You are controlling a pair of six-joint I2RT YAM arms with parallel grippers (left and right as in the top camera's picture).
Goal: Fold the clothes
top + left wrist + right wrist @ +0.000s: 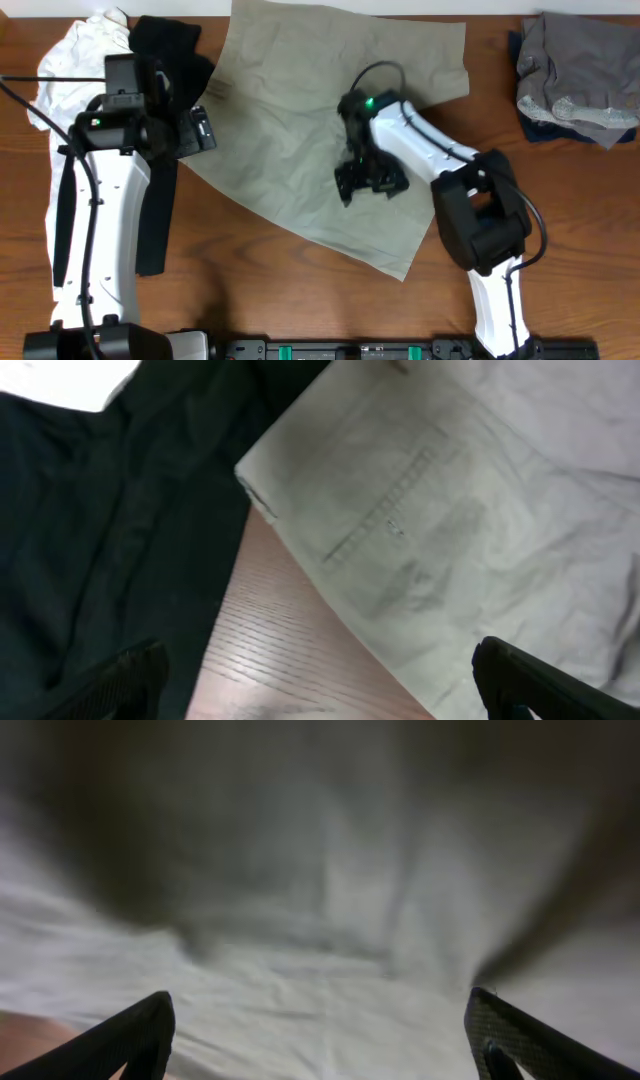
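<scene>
A wrinkled khaki-beige cotton garment is spread flat across the middle of the brown wood-grain bench as 1 rough 4-sided sheet. Its far edge is cut off by the top of the overhead view. Its right edge slants down to a near corner that points at the front of the bench, and its left edge runs diagonally beside the left arm.

The left end effector is held right at that left edge. In the left wrist view its 2 fingers are spread wide, and nothing is gripped between them. Beyond them a stitched corner of the khaki garment is seen over bare bench, with a black cloth garment just beside that corner.

The right end effector is placed over the middle of the khaki sheet, well inside all of its edges. Its fingers are also wide apart and nothing is grasped. Whether they touch the cloth cannot be told.

A crumpled white cloth garment lies at the far left, partly under the left arm and touched by the black garment. A grey cloth pile is set in the far right corner, well apart from the khaki sheet. Bare bench is left between those 2, and also along the front below the sheet's near corner.
</scene>
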